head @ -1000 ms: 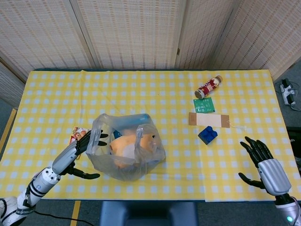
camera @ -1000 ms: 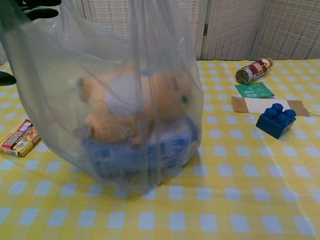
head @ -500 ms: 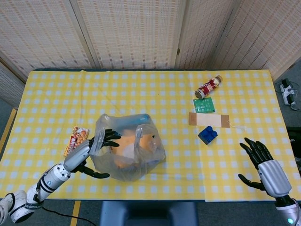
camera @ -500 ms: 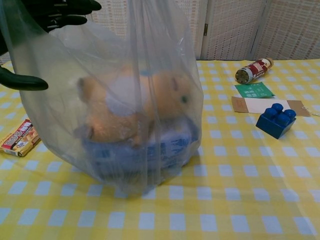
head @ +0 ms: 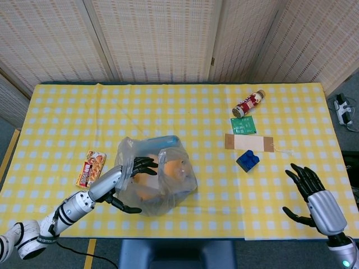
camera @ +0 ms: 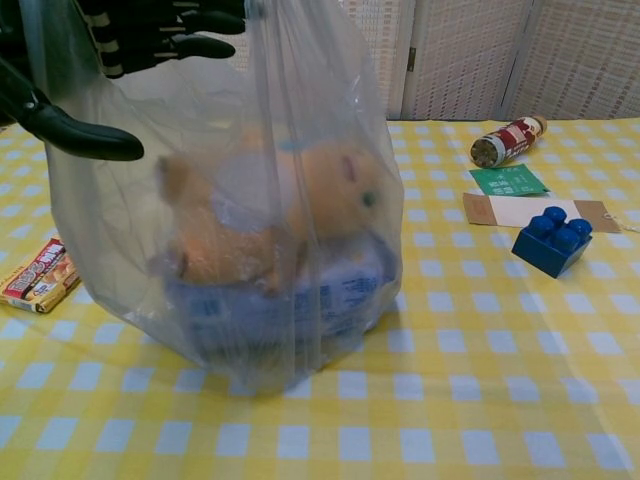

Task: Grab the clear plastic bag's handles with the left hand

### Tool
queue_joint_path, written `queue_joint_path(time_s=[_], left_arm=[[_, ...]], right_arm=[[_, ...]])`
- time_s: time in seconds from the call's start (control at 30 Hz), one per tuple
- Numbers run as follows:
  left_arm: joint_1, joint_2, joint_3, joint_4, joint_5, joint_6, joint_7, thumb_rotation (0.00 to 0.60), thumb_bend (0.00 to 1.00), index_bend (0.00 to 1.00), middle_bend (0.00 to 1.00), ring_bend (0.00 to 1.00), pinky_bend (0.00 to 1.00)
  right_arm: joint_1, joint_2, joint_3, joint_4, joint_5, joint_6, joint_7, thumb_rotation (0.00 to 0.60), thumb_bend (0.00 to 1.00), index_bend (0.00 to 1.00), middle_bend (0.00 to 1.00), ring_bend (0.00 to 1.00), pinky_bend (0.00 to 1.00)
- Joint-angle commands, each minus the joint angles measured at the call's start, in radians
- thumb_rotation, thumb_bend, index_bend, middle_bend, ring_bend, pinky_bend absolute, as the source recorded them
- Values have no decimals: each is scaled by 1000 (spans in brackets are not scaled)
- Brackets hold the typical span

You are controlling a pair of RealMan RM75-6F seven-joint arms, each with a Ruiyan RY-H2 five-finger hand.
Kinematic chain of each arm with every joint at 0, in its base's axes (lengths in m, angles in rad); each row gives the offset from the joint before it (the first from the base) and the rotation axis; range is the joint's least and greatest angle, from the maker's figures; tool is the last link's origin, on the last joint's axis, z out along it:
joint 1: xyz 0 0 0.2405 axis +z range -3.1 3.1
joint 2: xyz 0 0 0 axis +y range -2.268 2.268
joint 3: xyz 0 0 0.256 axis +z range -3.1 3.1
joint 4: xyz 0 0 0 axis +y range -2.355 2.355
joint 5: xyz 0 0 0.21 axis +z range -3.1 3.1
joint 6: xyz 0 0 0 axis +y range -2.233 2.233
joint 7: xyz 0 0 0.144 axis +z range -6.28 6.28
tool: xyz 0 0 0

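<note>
Clear plastic bag (head: 160, 179) stands upright on the table (head: 185, 112), near the front edge, holding an orange plush toy (camera: 300, 205). Left hand (head: 126, 174) is at the bag's upper left side, fingers (camera: 175, 30) spread apart against the film, thumb lower; handles not clasped. Right hand (head: 311, 190) hovers well apart, fingers spread, empty.
</note>
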Motion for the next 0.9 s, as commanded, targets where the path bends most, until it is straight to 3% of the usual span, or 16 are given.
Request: queue_joint_path(time_s=[0.03,0.57,0.77,0.9], left_arm=[[-30,2,2,-16,-7,-23,-59,600,114,233,175,102,106],[-128,1,0,-27,-35,-106,-218,600,107,218,174,67,94],[-152,18,-5,-7,-79,-115,-400,600,107,209,171,71,95],[-159,19,-2,10,-77,-109,-455,600,108,205,171,71,95]], right_arm=[[-4,-5,3,7,-2,11,9,600,266,0,0,0,0],[-3,-5,-4,12,-11,12,19,600,266,0,0,0,0],[-1,-1,-5,13,-4,5,25,600,266,0,0,0,0],[-3,0,-5,12,-5,10,25,600,266,0,0,0,0]])
